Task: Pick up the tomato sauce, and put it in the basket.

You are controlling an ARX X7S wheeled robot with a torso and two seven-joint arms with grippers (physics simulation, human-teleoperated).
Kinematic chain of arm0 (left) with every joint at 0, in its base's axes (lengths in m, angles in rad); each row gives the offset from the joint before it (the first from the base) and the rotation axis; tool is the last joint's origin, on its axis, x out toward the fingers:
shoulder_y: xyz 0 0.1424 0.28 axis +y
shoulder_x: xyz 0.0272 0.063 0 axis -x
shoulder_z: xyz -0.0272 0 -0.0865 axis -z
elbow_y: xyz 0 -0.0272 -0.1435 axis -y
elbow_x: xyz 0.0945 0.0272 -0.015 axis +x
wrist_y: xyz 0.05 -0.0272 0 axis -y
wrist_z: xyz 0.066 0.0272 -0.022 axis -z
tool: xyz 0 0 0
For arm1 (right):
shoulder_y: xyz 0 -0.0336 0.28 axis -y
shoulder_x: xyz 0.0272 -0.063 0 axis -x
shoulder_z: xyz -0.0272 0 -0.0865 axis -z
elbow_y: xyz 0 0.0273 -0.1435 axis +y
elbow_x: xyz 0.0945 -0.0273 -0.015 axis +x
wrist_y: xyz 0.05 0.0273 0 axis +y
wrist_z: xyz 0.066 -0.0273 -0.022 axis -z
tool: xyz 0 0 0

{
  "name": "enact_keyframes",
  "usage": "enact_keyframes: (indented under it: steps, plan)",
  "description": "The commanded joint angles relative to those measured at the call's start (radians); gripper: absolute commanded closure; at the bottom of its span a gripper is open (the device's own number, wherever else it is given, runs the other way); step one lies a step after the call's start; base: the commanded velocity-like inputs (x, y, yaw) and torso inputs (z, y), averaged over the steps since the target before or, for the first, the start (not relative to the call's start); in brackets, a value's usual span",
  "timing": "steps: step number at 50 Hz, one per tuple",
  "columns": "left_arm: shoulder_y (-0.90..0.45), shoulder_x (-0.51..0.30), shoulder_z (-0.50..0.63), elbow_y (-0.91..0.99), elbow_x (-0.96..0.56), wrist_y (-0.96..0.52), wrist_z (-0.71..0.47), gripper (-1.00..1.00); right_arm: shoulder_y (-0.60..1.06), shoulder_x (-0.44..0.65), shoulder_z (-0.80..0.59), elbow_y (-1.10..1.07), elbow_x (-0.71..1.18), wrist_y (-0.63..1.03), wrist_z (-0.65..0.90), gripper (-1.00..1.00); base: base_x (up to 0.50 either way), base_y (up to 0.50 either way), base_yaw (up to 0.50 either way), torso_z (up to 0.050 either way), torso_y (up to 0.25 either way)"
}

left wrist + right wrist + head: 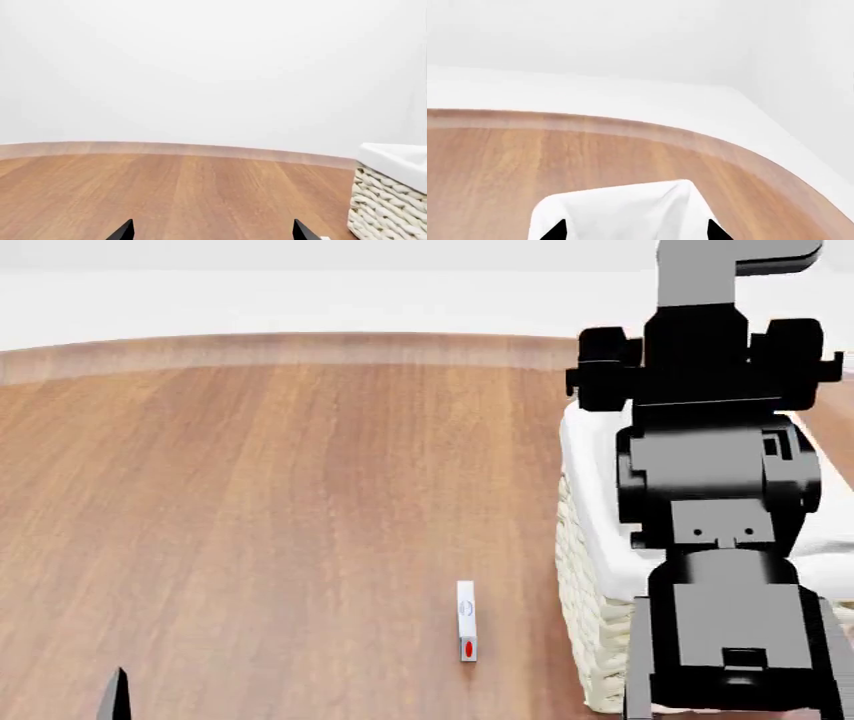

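Leftmost in the head view, only a black fingertip of the left gripper [120, 692] pokes up at the lower left corner, over the bare wooden table [267, 500]. Its wrist view tells more: two dark tips [123, 231] stand wide apart at the bottom edge of the frame, nothing between them but brown tabletop, so the left hand [212, 232] is spread and empty.

Moving toward the centre of the head view, a small white block [466, 634] with a red dot near its lower end lies flat on the wood, just beside the basket [577, 570] and apart from both hands.

Further right, the basket's woven cream wall and white cloth rim show at the right middle of the frame, mostly covered by the black right arm [714, 490], which rises through the right side of the picture from bottom to top. In the left wrist view the same basket [390, 195] sits at the lower right corner.

Finally, in the right wrist view, the right gripper [635, 231] shows two black tips [555, 231] set well apart at the bottom edge, with the white cloth lining [620, 210] below and between them; nothing is clamped. I cannot identify the tomato sauce for certain in any view, so I cannot tell where it lies.
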Motion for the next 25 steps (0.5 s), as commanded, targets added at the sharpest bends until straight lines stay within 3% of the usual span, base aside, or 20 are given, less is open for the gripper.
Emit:
enact_keyframes:
  steps: [1, 7, 11, 25]
  plan:
    - [0.007, -0.003, 0.002, 0.002, -0.003, 0.007, -0.001, -1.0, -0.28, -0.058, -0.049, -0.746, -0.027, 0.257, 0.033, -1.0, 0.0, 0.0, 0.0, 0.0, 0.0]
    - [0.014, -0.002, -0.002, -0.012, -0.004, 0.022, 0.002, -1.0, -0.512, -0.104, -0.077, -1.241, -0.008, 0.378, 0.079, -1.0, 0.0, 0.0, 0.0, 0.0, 0.0]
    - [0.017, -0.003, 0.0, -0.015, -0.004, 0.025, 0.002, -1.0, -0.676, -0.111, -0.13, -1.404, 0.032, 0.393, 0.126, -1.0, 0.0, 0.0, 0.0, 0.0, 0.0]
    - [0.029, -0.014, -0.013, -0.005, -0.01, 0.031, -0.006, -1.0, -1.112, -0.074, -0.344, -1.612, 0.013, 0.12, 0.257, -1.0, 0.0, 0.0, 0.0, 0.0, 0.0]
